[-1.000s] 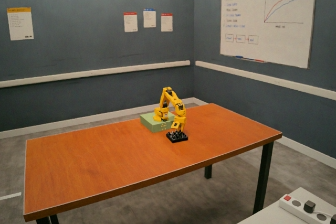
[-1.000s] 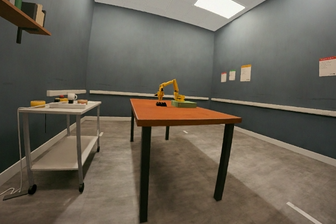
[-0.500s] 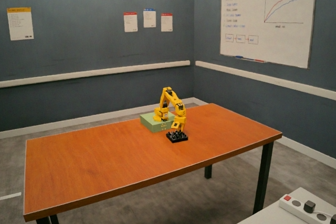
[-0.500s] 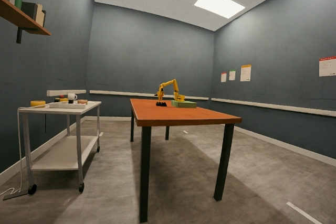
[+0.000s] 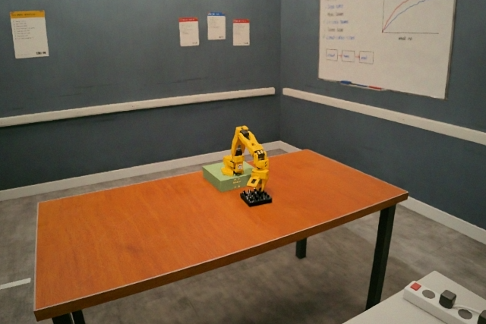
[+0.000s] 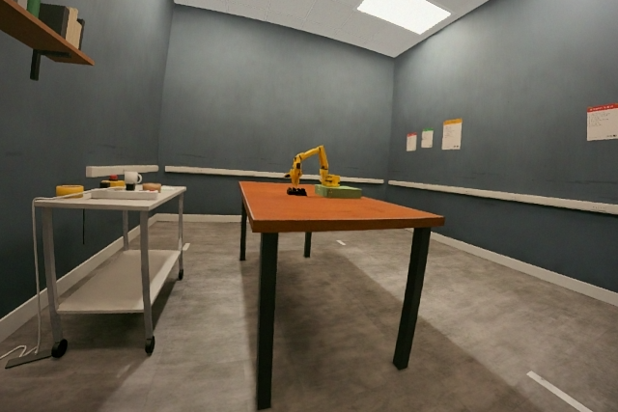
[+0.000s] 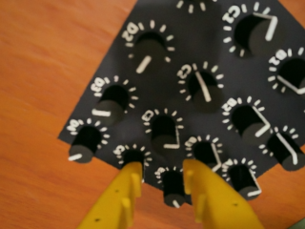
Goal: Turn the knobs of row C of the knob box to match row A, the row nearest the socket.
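Little here reads cleanly. On the knob box (image 7: pixel 200 72), in the wrist view, each knob has a ring of white tick marks and a small white label at about 10 o'clock of its dial; they appear turned and blurred. The knob at the top right (image 7: pixel 252 30) seems to read "C1", the one toward the middle (image 7: pixel 200 83) perhaps "C2" (the rest cannot be made out).

The whiteboard (image 5: pixel 386 28) carries a handwritten heading, a list, three linked boxes and a two-curve graph, all too small to read. The wall notices (image 5: pixel 188 31) are likewise illegible.
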Robot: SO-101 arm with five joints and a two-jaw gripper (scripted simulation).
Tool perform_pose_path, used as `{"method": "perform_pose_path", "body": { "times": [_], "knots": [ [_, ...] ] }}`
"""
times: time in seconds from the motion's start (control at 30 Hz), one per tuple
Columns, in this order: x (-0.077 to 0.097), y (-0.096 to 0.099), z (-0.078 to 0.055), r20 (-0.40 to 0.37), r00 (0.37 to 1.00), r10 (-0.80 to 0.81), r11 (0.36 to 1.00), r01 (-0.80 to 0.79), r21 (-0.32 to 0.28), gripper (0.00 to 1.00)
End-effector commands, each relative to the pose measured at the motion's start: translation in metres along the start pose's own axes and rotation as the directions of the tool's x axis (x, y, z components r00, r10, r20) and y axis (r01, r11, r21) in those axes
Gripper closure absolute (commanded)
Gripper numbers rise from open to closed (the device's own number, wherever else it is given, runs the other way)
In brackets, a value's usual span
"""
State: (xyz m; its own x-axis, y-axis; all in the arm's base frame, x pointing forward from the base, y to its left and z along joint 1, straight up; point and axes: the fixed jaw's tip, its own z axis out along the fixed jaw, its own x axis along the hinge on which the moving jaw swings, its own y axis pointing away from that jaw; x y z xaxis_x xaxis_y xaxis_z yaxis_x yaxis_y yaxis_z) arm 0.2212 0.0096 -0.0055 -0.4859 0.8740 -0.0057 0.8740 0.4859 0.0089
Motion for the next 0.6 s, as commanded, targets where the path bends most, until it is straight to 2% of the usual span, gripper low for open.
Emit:
{"method": "perform_pose_path", "body": {
  "times": [0.0,0.57],
  "knots": [
    [0.0005,-0.004,0.0044,-0.005,1.0,0.014,1.0,-0.014,0.008,0.9],
    [-0.0006,-0.0035,0.0027,-0.005,1.0,0.014,1.0,-0.014,0.008,0.9]
  ]
}}
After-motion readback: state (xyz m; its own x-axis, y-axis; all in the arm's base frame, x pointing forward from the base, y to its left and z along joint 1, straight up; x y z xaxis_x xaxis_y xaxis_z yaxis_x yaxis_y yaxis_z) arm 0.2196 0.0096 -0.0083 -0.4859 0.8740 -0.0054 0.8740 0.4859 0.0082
